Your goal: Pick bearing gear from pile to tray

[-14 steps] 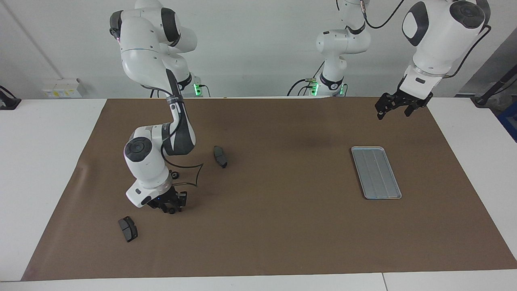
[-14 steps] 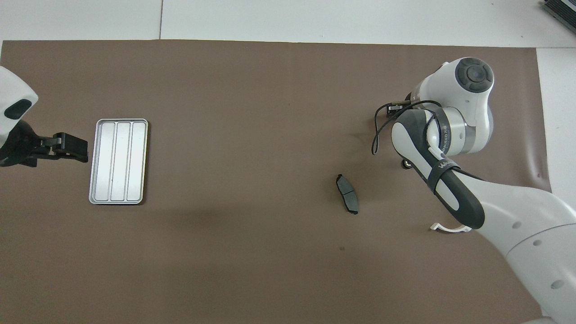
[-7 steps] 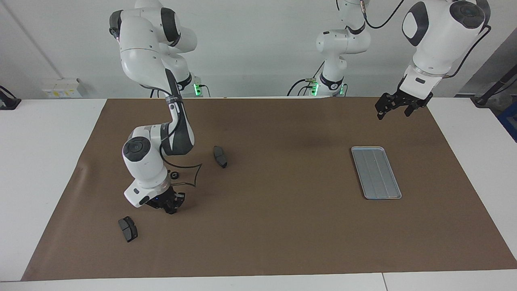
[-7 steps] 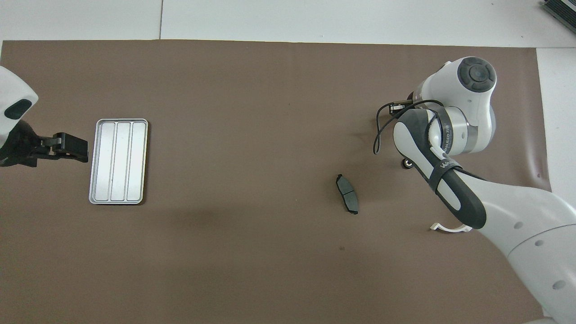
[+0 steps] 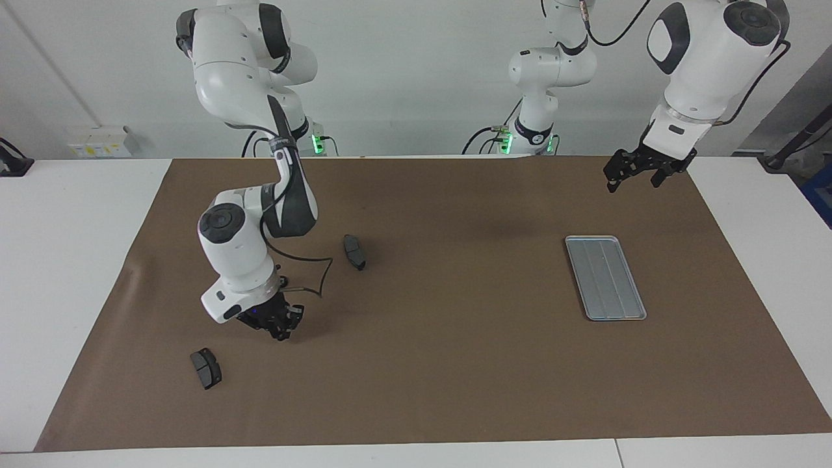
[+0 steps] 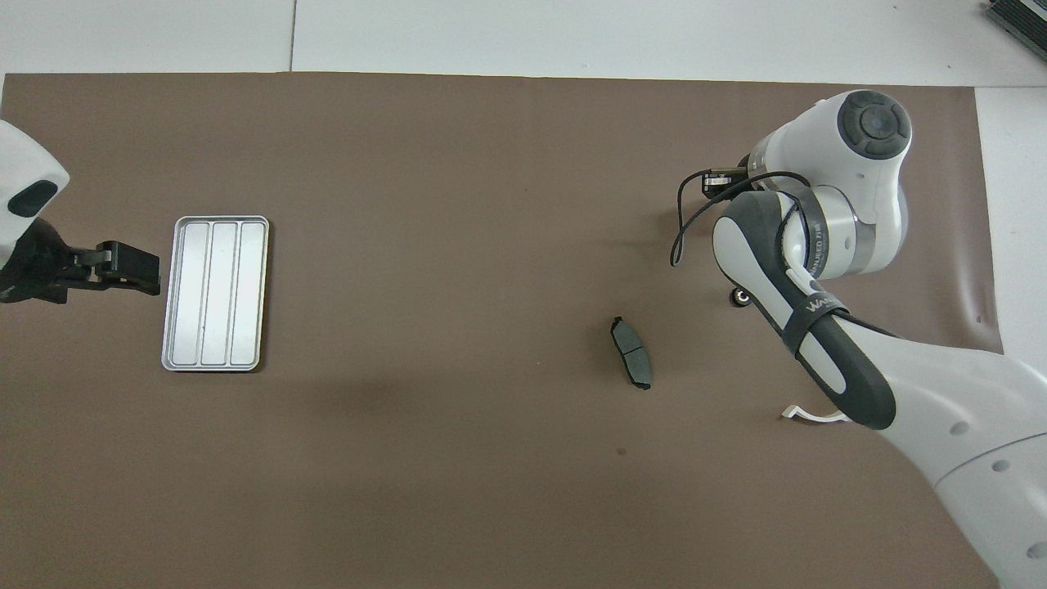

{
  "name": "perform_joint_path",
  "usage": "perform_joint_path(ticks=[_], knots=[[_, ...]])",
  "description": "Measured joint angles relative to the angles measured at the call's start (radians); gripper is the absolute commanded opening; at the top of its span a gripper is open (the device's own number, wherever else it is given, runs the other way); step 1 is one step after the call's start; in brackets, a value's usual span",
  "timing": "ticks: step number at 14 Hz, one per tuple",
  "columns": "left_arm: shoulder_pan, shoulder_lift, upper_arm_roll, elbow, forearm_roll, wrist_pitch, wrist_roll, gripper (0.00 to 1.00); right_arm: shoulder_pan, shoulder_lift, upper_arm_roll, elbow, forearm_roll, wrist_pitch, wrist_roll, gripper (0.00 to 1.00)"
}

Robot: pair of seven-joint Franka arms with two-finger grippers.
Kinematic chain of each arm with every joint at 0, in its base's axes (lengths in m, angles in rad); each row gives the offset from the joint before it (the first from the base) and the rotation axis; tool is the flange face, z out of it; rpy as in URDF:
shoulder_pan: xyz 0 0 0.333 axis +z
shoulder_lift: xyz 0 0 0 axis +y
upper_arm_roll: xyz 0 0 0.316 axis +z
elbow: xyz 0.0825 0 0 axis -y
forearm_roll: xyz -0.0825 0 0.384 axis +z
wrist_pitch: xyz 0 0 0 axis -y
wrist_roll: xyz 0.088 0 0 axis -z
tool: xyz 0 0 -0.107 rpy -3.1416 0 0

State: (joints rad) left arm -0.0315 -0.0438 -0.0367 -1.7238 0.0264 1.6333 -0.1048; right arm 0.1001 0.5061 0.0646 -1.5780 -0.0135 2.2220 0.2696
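Bearing gear: not identifiable; poss. in right gripper (image 5: pixel 281 330), low over mat by pile (image 5: pixel 280 283); claw state can't tell. Left gripper (image 5: pixel 640 170) waits nr tray (image 5: pixel 605 277), claw spread. Risk: tiny part slips in transit.

A white table (image 5: pixel 84 260) carried a brown mat (image 5: pixel 455 364) over most of its top. On the mat lay a silver grooved tray (image 5: pixel 605 277) toward the left arm's end; toward the right arm's end lay two dark grey pads, one (image 5: pixel 354 251) nearer to the robots than the other (image 5: pixel 205 368), a small black ring (image 6: pixel 741 298) and a white half-ring (image 6: pixel 806 415), mostly hidden
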Motion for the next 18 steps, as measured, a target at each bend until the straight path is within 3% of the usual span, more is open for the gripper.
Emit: perform_joint_path(ticks=[3, 8, 12, 16, 17, 18], knots=[[0.000, 0.000, 0.000, 0.000, 0.000, 0.000, 0.000, 1.00, 0.011, -0.051, 0.114, -0.001, -0.035, -0.053, 0.202, 0.00], [0.000, 0.000, 0.000, 0.000, 0.000, 0.000, 0.000, 1.00, 0.055, -0.033, 0.327, -0.016, -0.223, -0.049, 0.641, 0.00], [0.000, 0.000, 0.000, 0.000, 0.000, 0.000, 0.000, 1.00, 0.108, 0.071, 0.441, -0.024, -0.486, 0.008, 1.009, 0.00], [0.000, 0.000, 0.000, 0.000, 0.000, 0.000, 0.000, 1.00, 0.123, 0.135, 0.486, -0.024, -0.541, 0.049, 1.091, 0.00], [0.000, 0.000, 0.000, 0.000, 0.000, 0.000, 0.000, 1.00, 0.124, 0.135, 0.487, -0.024, -0.541, 0.058, 1.092, 0.06], [0.000, 0.000, 0.000, 0.000, 0.000, 0.000, 0.000, 1.00, 0.124, 0.135, 0.487, -0.023, -0.541, 0.072, 1.094, 0.27]])
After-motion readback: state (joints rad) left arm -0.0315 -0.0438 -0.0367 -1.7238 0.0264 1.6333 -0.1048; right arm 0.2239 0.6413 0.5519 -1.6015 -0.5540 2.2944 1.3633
